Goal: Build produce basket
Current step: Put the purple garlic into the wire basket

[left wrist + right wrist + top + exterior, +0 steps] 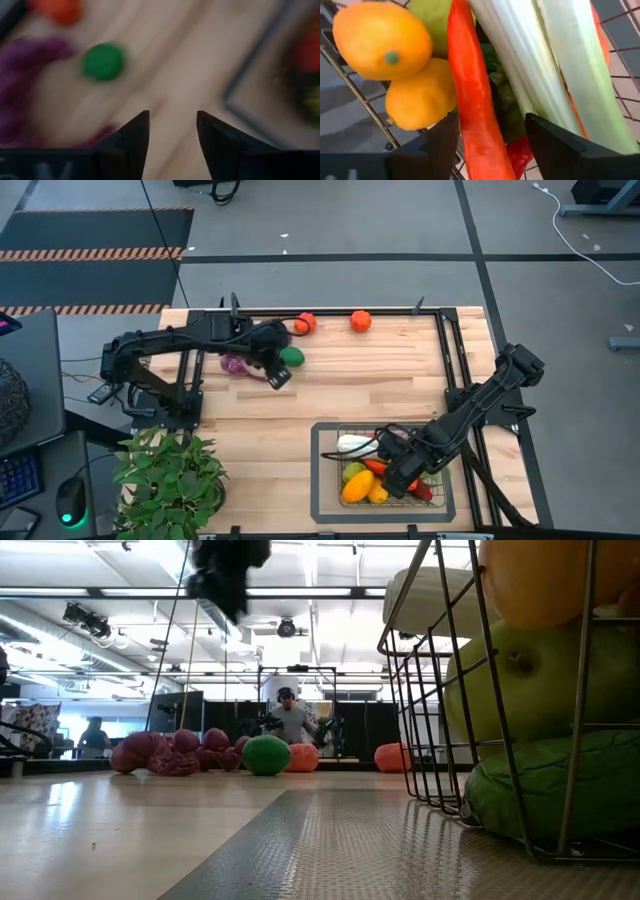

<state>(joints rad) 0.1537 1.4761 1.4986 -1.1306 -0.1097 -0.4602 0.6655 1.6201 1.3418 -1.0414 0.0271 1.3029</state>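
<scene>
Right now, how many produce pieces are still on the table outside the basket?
4: purple grape bunch and round green lime under the left pincer, plus two round orange-red tomatoes at the far edge. The arm may hide more.

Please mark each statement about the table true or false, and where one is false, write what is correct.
1. The green lime lies inside the basket. False: it lies on the bare wood, far from the basket.
2. The right gripper is over the basket, above the produce in it. True.
3. The left gripper holds the purple grapes. False: its fingers are open and hold nothing; the grapes lie on the table beside it.
4. Two orange-red tomatoes lie near the table's far edge, outside the basket. True.
5. The basket is empty. False: it holds a long red pepper, a leek and yellow-orange fruits.
</scene>
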